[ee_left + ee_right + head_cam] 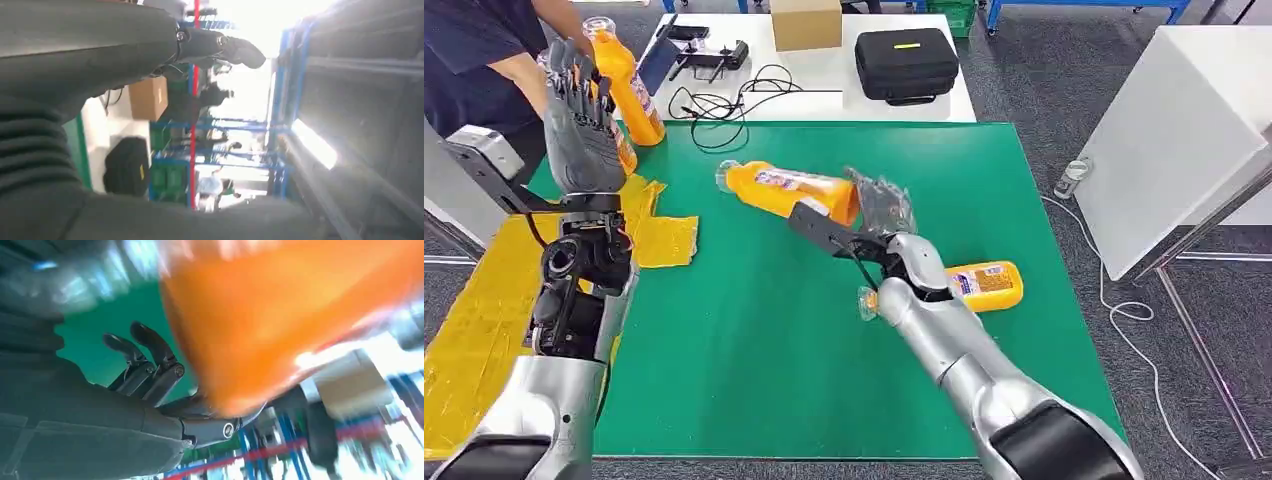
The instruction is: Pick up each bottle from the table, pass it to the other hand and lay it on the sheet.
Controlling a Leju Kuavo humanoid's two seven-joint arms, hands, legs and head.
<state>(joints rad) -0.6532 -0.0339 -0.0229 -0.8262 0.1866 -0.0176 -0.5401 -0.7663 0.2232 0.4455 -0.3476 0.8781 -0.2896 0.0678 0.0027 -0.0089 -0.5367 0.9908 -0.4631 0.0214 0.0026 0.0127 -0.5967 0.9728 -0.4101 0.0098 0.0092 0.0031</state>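
Bottle (pixel 789 190) mid-frame, beside right hand (pixel 879 210) over the green counter (pixel 754 340); handover pending.
Left hand (pixel 579 120) raised upper left, fingers apart, empty; second bottle (pixel 984 285) still lying on counter; nothing visibly on yellow sheet (pixel 474 330).

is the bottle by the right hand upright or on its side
On its side. In the head view the bottle lies roughly level above the green table, cap toward the left, with the right hand beside its base end.

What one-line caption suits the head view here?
Right hand beside an orange bottle above the green mat; left hand raised open.
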